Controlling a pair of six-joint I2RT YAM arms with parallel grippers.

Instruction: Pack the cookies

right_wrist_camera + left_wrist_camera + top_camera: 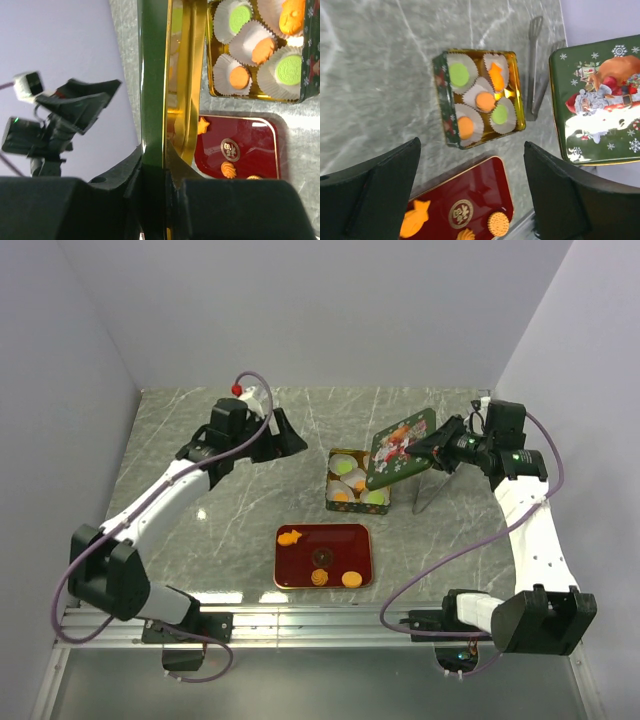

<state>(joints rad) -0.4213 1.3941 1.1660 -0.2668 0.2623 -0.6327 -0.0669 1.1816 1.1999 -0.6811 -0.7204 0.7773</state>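
The right pincer [425, 452] is clenching one edge of the green lid [400, 447], holding it tilted beside the right rim of the open tin [331, 480]. Five cookies [459, 74] are sitting in paper cups [470, 92] inside the tin, below and left of that pincer. The left pincer [288, 437] is hanging released, the tin well to its right, with bare tabletop [200, 520] around it. Three more cookies are lying on the red tray [300, 575], nearer the arm bases than either pincer.
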